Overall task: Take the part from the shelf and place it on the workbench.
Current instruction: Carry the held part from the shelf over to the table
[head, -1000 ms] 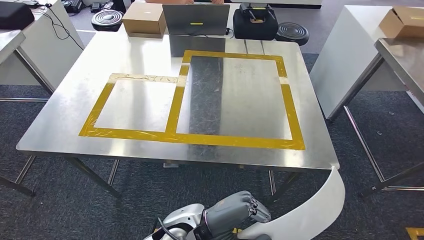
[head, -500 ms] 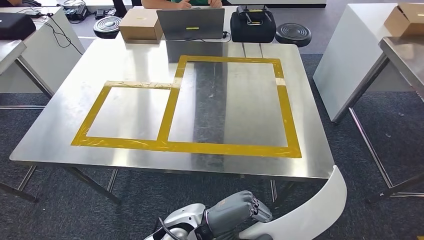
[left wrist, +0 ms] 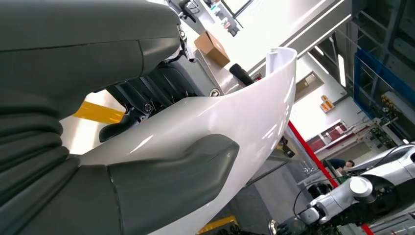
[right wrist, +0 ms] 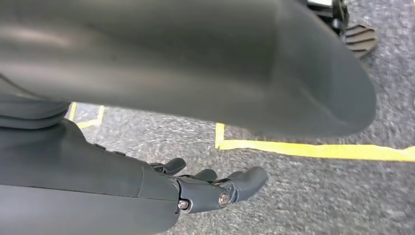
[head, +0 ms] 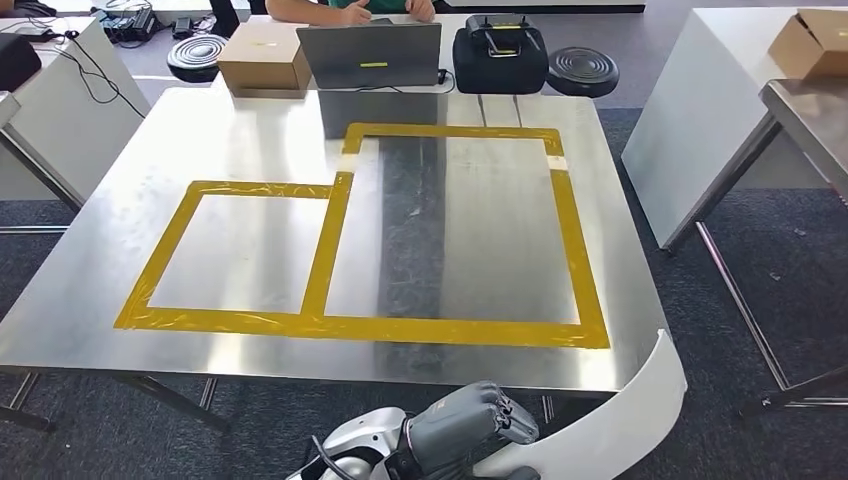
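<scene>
1. Steel table (head: 250, 120) is the landmark: its shiny top carries yellow tape (head: 330, 325) laid out as two joined rectangles, the smaller one on the left.
2. At the table's far edge, from left to right, stand a cardboard box (head: 263, 58), an open laptop (head: 368, 57) and a black case (head: 499, 55).
3. Behind the laptop a person's hands (head: 388, 10) rest at the table's far side.
4. On the floor beyond the table sit two round black stools (head: 583, 70), one left of the box and one right of the case.
5. Below the table's near edge, the left robot hand (head: 470, 428) is clamped on the part (head: 630, 420), a curved white panel; in the left wrist view the thumb (left wrist: 176, 191) presses one face and the dark fingers (left wrist: 147, 93) the other.
6. That part sweeps up to the right, its tip just overlapping the table's near right corner.
7. Right robot hand (right wrist: 210, 188) hangs over grey carpet (right wrist: 313, 196) with a yellow line; its fingers are loosely curled and apart, holding nothing.
8. Right of the table stand another table and a second box (head: 812, 45).
</scene>
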